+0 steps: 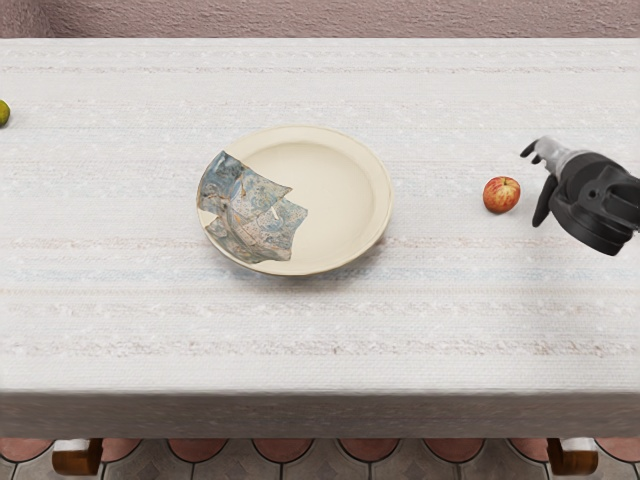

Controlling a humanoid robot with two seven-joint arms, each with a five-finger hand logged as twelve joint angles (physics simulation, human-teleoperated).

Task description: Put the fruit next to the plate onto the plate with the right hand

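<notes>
A small red-orange apple [502,194] lies on the table to the right of the cream plate [345,190]. My right hand [545,180] comes in from the right edge and hovers just right of the apple, a short gap between them. Its dark fingers are spread and hold nothing. On the left part of the plate is a jagged grey-blue patch of its surface pattern. The left arm does not show.
A yellow-green fruit [3,113] peeks in at the far left edge of the table. The table has a pale cloth-like top [320,320], with its front edge low in the picture.
</notes>
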